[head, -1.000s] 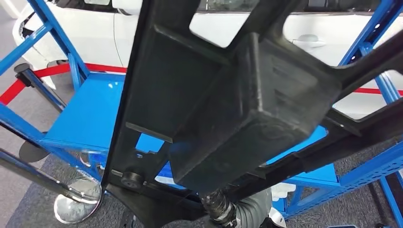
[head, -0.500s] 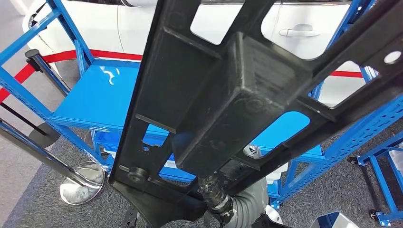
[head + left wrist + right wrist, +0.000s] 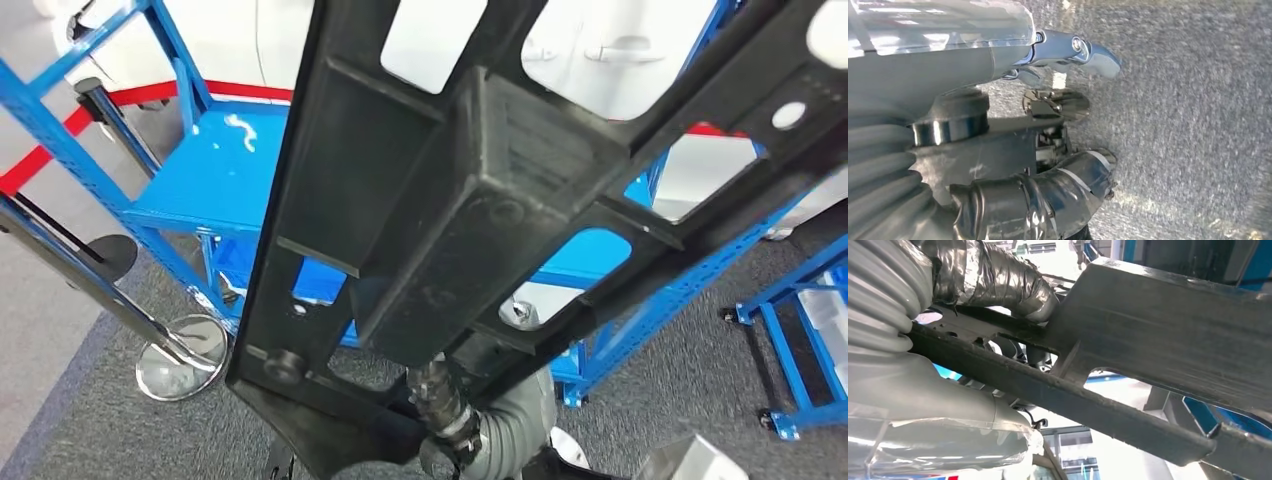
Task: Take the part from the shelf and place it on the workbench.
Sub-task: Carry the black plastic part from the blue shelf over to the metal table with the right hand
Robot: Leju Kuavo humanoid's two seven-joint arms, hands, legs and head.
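Black part held aloft before the blue shelf.
Our right hand grasps the part's frame; our left hand hangs over carpet, its grasp indeterminable.

The whole head view has shifted over the last second, so the camera has moved: the blue shelf now lies higher, and more grey carpet shows at the right. The black part sits slightly more upright across the picture.
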